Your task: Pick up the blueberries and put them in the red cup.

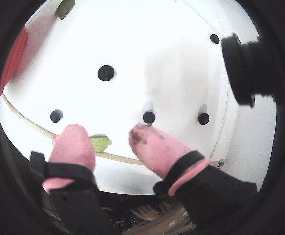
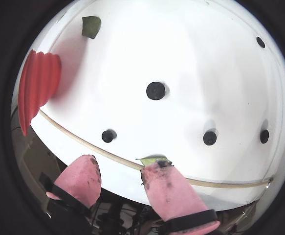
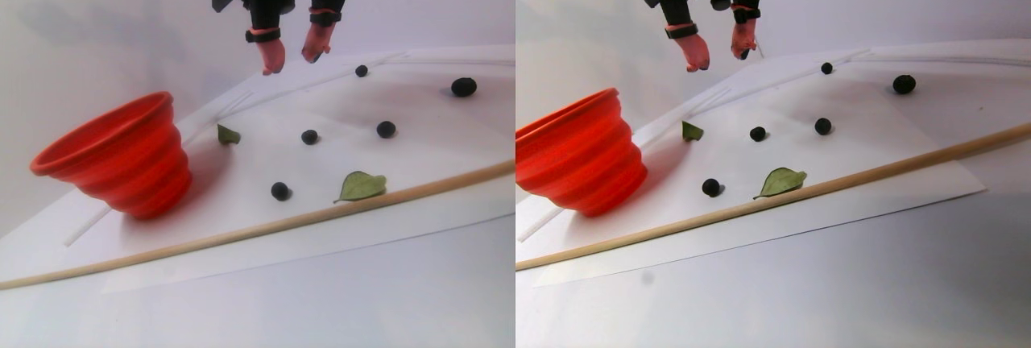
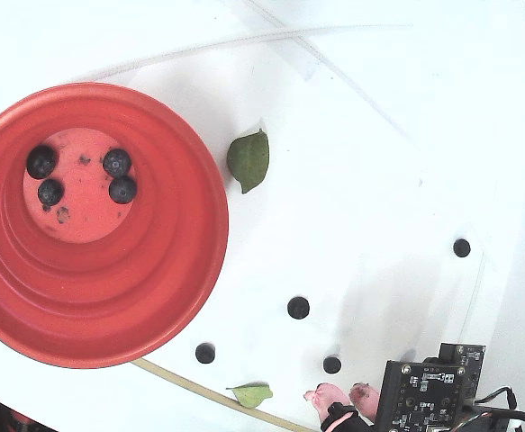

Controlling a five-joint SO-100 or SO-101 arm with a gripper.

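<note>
The red cup (image 4: 183, 270) stands upright at the left of the fixed view, with several blueberries (image 4: 116, 163) on its flat bottom. More blueberries (image 4: 298, 308) lie scattered on the white sheet to its right. In the stereo pair view my gripper (image 3: 291, 58) hangs well above the sheet, behind the berries (image 3: 309, 137) and right of the cup (image 3: 121, 155). Its pink fingertips (image 1: 74, 142) are spread apart and empty. In both wrist views loose berries (image 1: 149, 117) (image 2: 108, 136) lie beyond the open gripper (image 1: 110, 137) (image 2: 121, 164), with the cup (image 2: 37, 88) at the left edge.
A thin wooden stick (image 3: 322, 215) lies across the sheet's front. One green leaf (image 4: 248, 160) lies beside the cup, another (image 4: 251, 393) by the stick near my fingers. A camera module (image 1: 250, 68) sticks into one wrist view at the right.
</note>
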